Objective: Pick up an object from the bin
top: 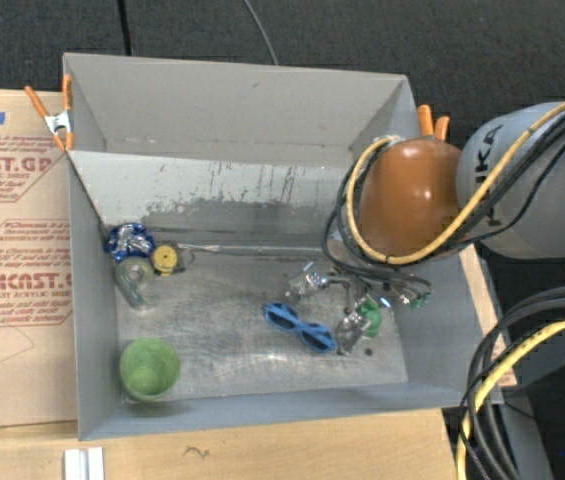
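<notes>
While the gripper (362, 320) hung just beside the blue sunglasses (299, 326), its opening impossible to tell, they looked light, slippery, best gripped at the bridge.

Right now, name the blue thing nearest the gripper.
The blue sunglasses, lying just left of the gripper; the other, a blue-and-white crumpled piece, sits far off by the bin's left wall.

One green cup (149, 368), one blue sunglasses (299, 328), one yellow disc (165, 259).
</notes>
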`<state>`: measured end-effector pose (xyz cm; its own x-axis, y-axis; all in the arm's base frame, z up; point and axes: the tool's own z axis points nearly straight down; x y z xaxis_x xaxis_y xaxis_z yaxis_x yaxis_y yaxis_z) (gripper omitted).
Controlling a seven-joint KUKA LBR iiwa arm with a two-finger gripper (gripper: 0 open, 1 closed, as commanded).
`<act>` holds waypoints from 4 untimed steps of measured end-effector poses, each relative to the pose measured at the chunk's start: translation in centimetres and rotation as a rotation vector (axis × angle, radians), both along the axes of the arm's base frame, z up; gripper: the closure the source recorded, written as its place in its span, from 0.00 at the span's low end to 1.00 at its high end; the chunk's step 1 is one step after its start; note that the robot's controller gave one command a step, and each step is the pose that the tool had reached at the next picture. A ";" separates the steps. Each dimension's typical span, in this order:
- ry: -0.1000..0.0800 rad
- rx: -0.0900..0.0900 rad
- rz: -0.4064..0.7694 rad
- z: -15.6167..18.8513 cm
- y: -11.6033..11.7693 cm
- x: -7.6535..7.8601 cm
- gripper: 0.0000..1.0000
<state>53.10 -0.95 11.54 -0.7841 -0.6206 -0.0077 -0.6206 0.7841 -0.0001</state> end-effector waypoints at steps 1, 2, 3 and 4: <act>0.003 -0.003 0.343 -4.0 2.3 -0.4 0.00; -0.001 -0.005 0.594 -4.1 -1.4 5.6 0.00; 0.003 -0.004 0.105 0.9 -3.4 2.5 0.00; 0.004 -0.003 0.023 -2.8 -5.8 5.6 0.00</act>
<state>58.74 -6.74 8.71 -0.7693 -0.6389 -0.0031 -0.6389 0.7693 -0.0002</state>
